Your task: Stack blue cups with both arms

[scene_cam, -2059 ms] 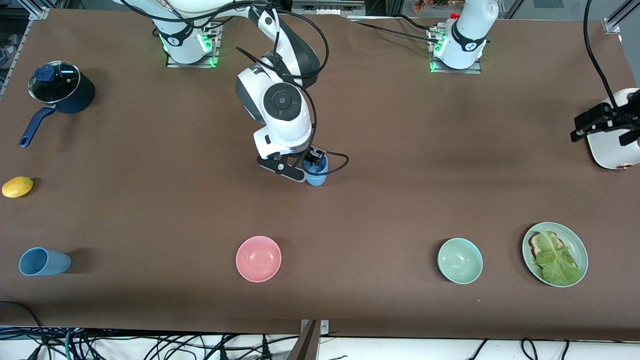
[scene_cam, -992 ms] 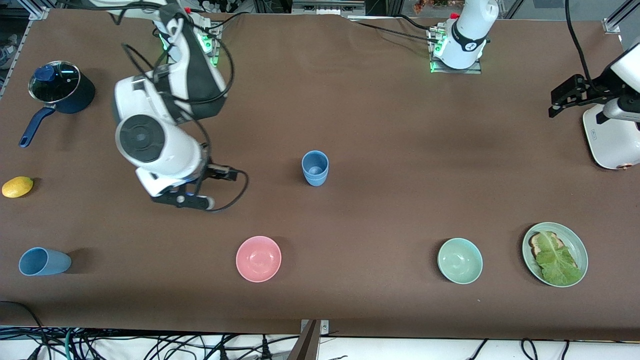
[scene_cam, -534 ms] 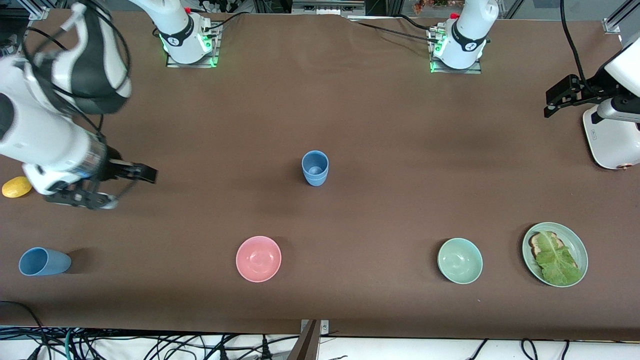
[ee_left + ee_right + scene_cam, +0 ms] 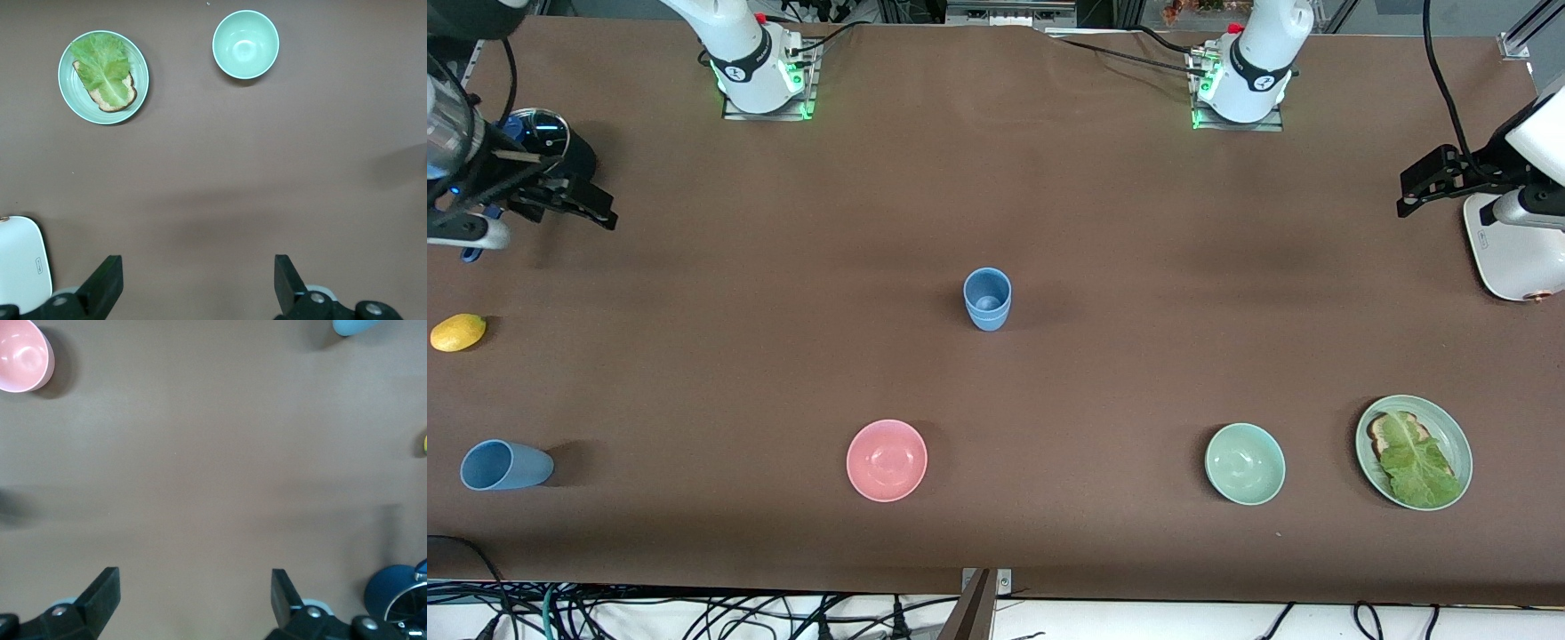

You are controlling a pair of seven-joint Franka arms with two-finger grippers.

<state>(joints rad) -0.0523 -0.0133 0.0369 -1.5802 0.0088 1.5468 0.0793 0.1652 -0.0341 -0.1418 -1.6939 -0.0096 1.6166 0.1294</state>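
Observation:
One blue cup [image 4: 987, 300] stands upright in the middle of the table, free of both grippers. A second blue cup [image 4: 505, 465] [image 4: 353, 325] lies on its side at the right arm's end, close to the front camera. My right gripper [image 4: 534, 218] [image 4: 193, 593] hangs open and empty over the table beside the saucepan. My left gripper [image 4: 1467, 191] [image 4: 197, 280] hangs open and empty at the left arm's end, beside the white appliance, with only bare table between its fingers.
A navy lidded saucepan [image 4: 538, 156] [image 4: 393, 593] and a lemon [image 4: 458, 332] lie at the right arm's end. A pink bowl [image 4: 887, 460] [image 4: 23, 353], a green bowl [image 4: 1245, 463] [image 4: 245, 44] and a plate with toast and lettuce [image 4: 1458, 440] [image 4: 70, 93] sit near the camera. A white appliance [image 4: 1512, 258] stands at the left arm's end.
My right arm has swung away from the middle cup to the right arm's end and then up beside the saucepan. The left arm has hardly moved. Neither cup has shifted.

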